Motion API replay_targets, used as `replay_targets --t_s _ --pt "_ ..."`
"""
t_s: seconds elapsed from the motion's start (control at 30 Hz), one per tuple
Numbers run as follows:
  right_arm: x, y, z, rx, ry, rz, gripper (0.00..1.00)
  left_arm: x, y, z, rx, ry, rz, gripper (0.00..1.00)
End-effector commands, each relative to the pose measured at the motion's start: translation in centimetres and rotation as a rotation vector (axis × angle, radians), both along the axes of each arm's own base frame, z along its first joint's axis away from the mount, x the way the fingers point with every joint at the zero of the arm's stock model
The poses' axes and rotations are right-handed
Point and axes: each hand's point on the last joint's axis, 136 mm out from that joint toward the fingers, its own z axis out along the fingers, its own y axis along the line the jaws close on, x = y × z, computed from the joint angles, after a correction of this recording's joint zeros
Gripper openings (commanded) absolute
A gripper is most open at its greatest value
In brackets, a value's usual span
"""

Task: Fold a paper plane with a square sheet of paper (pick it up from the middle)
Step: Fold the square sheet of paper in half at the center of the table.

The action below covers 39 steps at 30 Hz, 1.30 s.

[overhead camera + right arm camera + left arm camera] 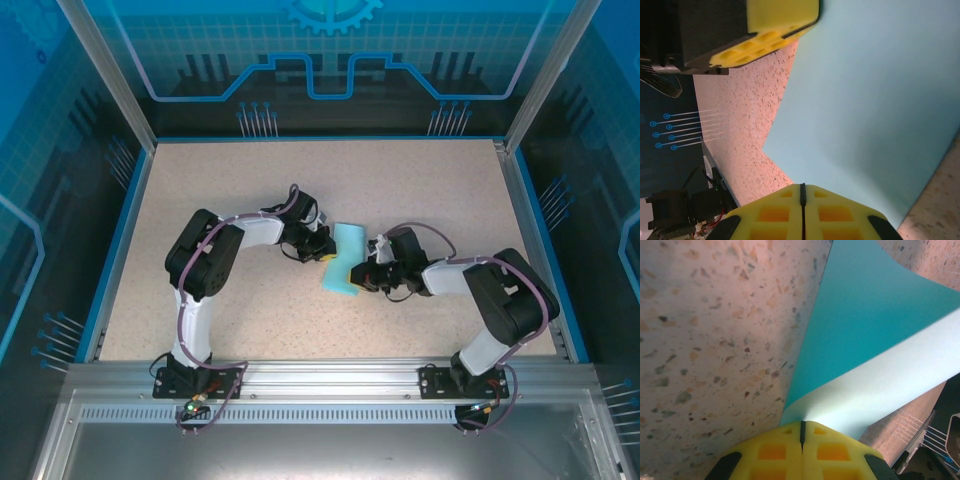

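Blue translucent panels closed off a speckled beige desk (250,180), and near the middle of the top view both arms reached inward until their tips nearly met. Between them sat the square sheet of paper (347,255), a light-cyan strip running from just above centre down towards the lower middle of the frame, with the left pincer (322,250) at its left edge and the right pincer (366,272) at its right. In the left wrist view the yellow fingers were pressed together at the bottom of the frame, and the paper fanned out from their seam towards the upper right, a shaded teal face above and a paler band bending across the lower right; whether that band was a creased flap or only a curl could not be told. In the right wrist view the fingers likewise met in a thin line at the bottom centre, and the paper appeared to rise out of that line to cover the right half of the frame, so this pincer too seemed to be nipping an edge. A yellow finger of the other arm showed at the upper left of that view, close by. Holding opposite edges this way probably served to keep the thin sheet taut and off the desk while one side was brought over for a fold; no dart shape had yet been made
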Motion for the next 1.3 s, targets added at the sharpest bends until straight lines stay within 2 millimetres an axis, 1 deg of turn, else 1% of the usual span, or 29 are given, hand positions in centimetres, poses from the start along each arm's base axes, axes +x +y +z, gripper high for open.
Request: replay_targets --t_s 0.0,0.1,0.2,0.3,0.47,0.57,0.77,0.87,0.9,0.93,1.0,1.07,1.13,1.2,1.27 --pt "-1.6 0.1 -2.0 -0.034 0.065 0.020 0.07 -2.7 2.1 -4.6 0.138 0.125 0.004 0.00" --pt "-2.4 -0.4 -3.6 -0.065 0.098 0.011 0.06 -2.7 2.0 -4.6 0.137 0.125 0.003 0.00" --pt "-2.8 -0.9 -4.1 -0.089 0.112 0.004 0.05 -2.7 2.1 -4.6 0.139 0.126 0.001 0.00" --pt "-2.8 -1.1 -3.7 -0.103 0.112 -0.001 0.05 -2.8 2.2 -4.7 0.146 0.125 -0.002 0.00" --pt "-1.8 -0.6 -1.2 -0.071 0.053 -0.003 0.06 -2.8 2.2 -4.7 0.144 0.127 -0.001 0.00" --pt "-1.7 -0.4 -0.7 -0.061 0.045 0.008 0.07 -2.8 2.1 -4.6 0.140 0.125 -0.003 0.00" --pt "-2.3 -0.5 -2.5 -0.089 0.089 0.019 0.07 -2.8 2.1 -4.6 0.140 0.128 -0.001 0.00" --pt "-2.7 -1.0 -3.7 -0.126 0.125 0.019 0.06 -2.9 2.1 -4.6 0.137 0.127 -0.003 0.00" --pt "-2.8 -1.1 -3.9 -0.132 0.131 0.017 0.05 -2.9 2.1 -4.5 0.137 0.124 -0.003 0.00" --pt "-2.7 -1.1 -3.6 -0.123 0.127 0.017 0.05 -2.9 2.1 -4.5 0.137 0.125 -0.002 0.00" --pt "-2.0 -1.1 -2.7 -0.113 0.111 0.001 0.05 -2.9 2.1 -4.5 0.136 0.124 -0.003 0.00" --pt "-0.8 -1.2 -1.3 -0.093 0.073 -0.023 0.05 -2.9 2.1 -4.5 0.139 0.124 -0.004 0.00" --pt "0.9 -1.6 0.4 -0.059 0.024 -0.058 0.05 -2.9 2.2 -4.5 0.141 0.123 -0.004 0.00" --pt "2.8 -2.1 1.5 -0.039 -0.018 -0.091 0.05 -3.0 2.2 -4.6 0.143 0.124 -0.004 0.00" --pt "4.3 -2.5 1.8 -0.045 -0.045 -0.111 0.06 -3.1 2.2 -4.7 0.143 0.125 -0.005 0.00"
